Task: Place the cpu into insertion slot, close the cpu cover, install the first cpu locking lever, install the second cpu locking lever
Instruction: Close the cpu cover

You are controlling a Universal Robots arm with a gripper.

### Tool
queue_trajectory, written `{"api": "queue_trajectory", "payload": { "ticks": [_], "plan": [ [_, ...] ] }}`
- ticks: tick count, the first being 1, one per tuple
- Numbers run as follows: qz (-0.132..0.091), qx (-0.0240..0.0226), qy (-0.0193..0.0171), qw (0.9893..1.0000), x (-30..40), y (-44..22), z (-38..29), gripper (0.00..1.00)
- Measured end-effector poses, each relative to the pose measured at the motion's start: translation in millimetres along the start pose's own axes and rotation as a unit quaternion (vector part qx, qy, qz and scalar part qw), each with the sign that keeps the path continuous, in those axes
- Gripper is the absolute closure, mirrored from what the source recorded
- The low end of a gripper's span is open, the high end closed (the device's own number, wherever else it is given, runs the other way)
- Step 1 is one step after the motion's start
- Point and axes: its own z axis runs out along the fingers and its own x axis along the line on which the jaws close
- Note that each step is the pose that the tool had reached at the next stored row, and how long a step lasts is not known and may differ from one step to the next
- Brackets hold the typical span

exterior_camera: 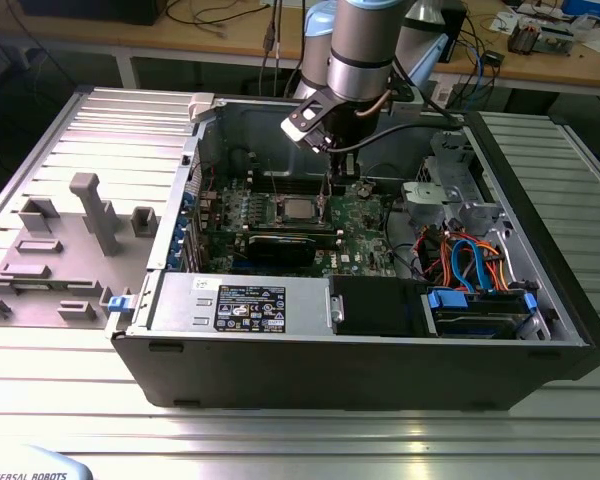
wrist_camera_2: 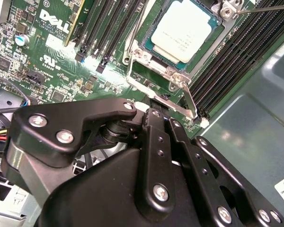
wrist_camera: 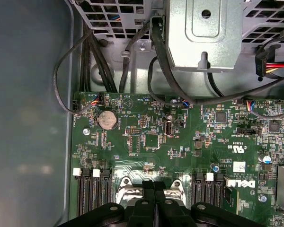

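Closest in the second wrist view, gripper [wrist_camera_2: 161, 116] pressed together on nothing visible, just beside the raised, open cpu cover. Beyond, cpu [wrist_camera_2: 187, 29] seated flat in the insertion slot [wrist_camera_2: 173, 72]. Likely the cover-closing step: push gently on the cover alone, steer it over and down onto the cpu, avoid touching the chip.

cpu [wrist_camera_2: 184, 28] cut off at edge; pincer [wrist_camera: 155, 189] covers insertion slot [wrist_camera: 126, 194] centre.

Exterior high, oblique; wrists near motherboard [wrist_camera_2: 61, 71] [wrist_camera: 189, 156].
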Motion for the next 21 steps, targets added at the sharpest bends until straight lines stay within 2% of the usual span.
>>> {"api": "queue_trajectory", "payload": {
  "ticks": [21],
  "plan": [
    [0.000, 0.0000, 0.0000, 1.0000, 0.3, -6.6, 0.0, 0.89]
  ]
}}
